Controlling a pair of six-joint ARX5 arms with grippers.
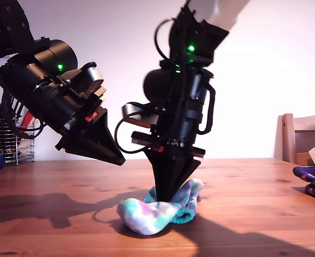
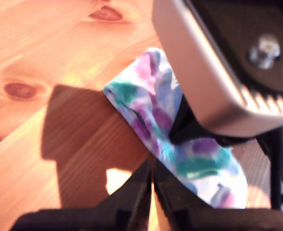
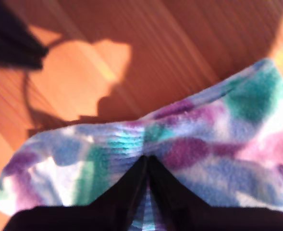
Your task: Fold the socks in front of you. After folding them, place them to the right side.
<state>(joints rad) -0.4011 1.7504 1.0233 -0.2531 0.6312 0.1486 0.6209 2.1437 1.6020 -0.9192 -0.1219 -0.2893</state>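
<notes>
The pastel tie-dye sock (image 1: 158, 210) lies crumpled near the middle of the wooden table (image 1: 253, 193), toward the near edge in the exterior view, and the second gripper (image 1: 169, 197) stands almost straight down on it with its tips buried in the fabric. In the second wrist view its fingers (image 3: 131, 190) come together to a narrow point with fleece bunched around them — pinched on the sock, as far as I can judge. The first gripper (image 1: 116, 159) hangs above the table at the exterior view's left, tilted toward the sock and apart from it; its jaws look pressed together with nothing between them.

At the exterior view's far right edge sits a dark sock (image 1: 312, 179) with a reddish pattern, well apart from the work.

The step in hand looks like the move to the right side — the sock gets pinched near its middle and carried over whole. To do it well, the pinch should take all the layers near the middle, so the sock stays together. Here the sock is humped and twisted, so I would expect it to come down lopsided. A low, slow carry across would likely keep the fleece from dragging along the wood.
</notes>
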